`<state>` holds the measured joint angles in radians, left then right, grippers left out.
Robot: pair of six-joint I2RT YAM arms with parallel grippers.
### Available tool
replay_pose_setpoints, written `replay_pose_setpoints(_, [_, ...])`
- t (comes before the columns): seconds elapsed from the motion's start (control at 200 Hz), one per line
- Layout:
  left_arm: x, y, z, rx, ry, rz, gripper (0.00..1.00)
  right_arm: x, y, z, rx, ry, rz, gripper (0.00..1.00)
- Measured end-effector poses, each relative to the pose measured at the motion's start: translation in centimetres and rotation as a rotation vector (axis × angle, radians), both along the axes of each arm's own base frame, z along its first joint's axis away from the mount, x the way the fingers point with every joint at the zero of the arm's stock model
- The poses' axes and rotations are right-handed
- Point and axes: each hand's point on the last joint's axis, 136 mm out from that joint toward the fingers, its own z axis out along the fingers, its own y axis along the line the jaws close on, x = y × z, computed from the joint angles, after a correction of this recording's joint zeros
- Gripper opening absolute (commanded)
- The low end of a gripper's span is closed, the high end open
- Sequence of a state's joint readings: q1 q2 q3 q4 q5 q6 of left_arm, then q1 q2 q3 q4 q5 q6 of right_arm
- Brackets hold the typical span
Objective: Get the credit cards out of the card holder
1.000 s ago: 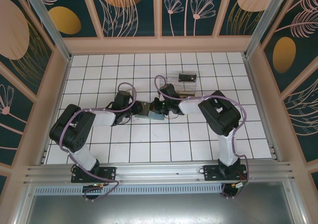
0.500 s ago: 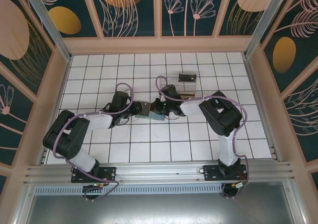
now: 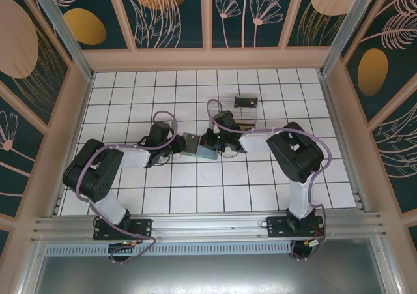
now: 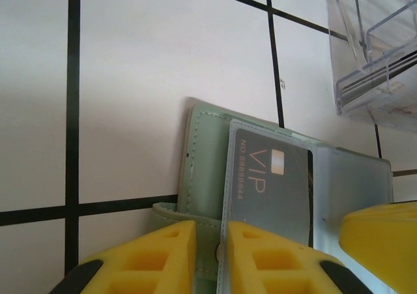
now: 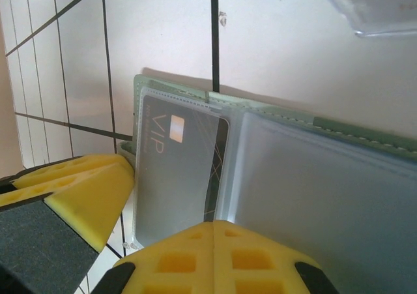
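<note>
The card holder [image 3: 195,147] is lying open mid-worktop [image 3: 195,196] between my arms, hardly shifting over the last second while my left elbow is swinging out and back, so I am judging no card freed yet. My left end effector [image 4: 219,236] is pinching narrowly on its sleeved edge; my right end effector [image 5: 214,238] is clamping the holder near the fold. The grey card [image 4: 267,183] is sitting sleeved, reading "VIP" beside a "NO" line of mostly eights.

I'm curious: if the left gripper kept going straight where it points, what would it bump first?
The card holder, seemingly already between its jaws; its grey VIP card lies straight ahead.
</note>
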<state>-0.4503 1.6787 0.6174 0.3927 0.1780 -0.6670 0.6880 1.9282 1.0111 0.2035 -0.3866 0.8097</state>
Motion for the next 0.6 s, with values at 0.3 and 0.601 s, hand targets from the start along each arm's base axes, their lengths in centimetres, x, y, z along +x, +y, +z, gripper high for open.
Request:
replay_pose_setpoints(0.3, [-0.2, 0.2, -0.3, -0.012, -0.003, 0.018, 0.15, -0.9, 0.6, -0.1, 0.000, 0.016, 0.016, 0.17])
replay_pose_setpoints(0.601, [-1.1, 0.8, -0.4, -0.049, 0.002, 0.056, 0.14, -1.1, 1.2, 0.2, 0.003, 0.029, 0.020, 0.16])
